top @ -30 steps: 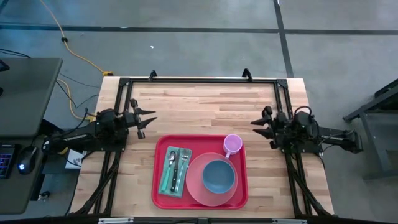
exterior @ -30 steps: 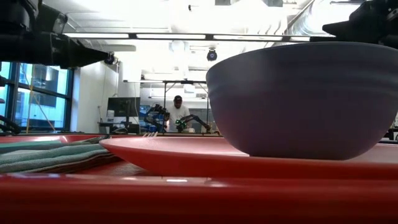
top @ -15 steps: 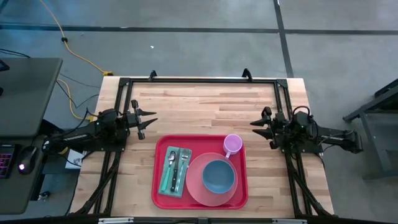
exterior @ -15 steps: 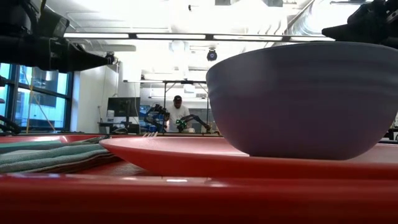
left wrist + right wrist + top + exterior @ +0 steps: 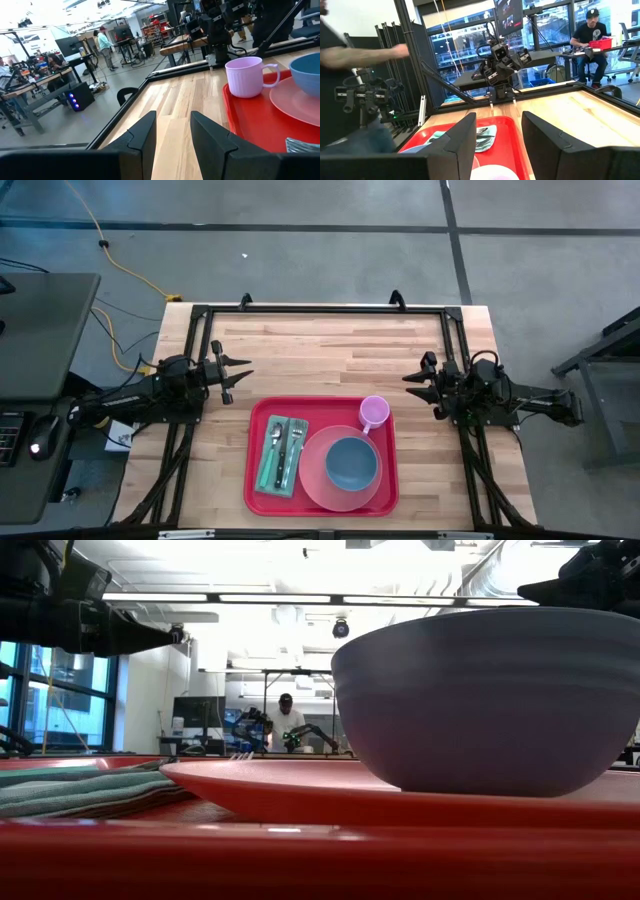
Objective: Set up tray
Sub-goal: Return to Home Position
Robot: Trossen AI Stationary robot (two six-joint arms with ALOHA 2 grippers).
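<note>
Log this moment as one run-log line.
left gripper: open, empty, left of tray | right gripper: open, empty, right of tray | tray: bowl on plate, cup, cutlery on napkin

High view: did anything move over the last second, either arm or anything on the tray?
The left end effector, open and empty, stayed in place. Nothing was taken hold of or let go. The right end effector, the tray, plate, bowl, cup and napkin stayed as they were.
</note>
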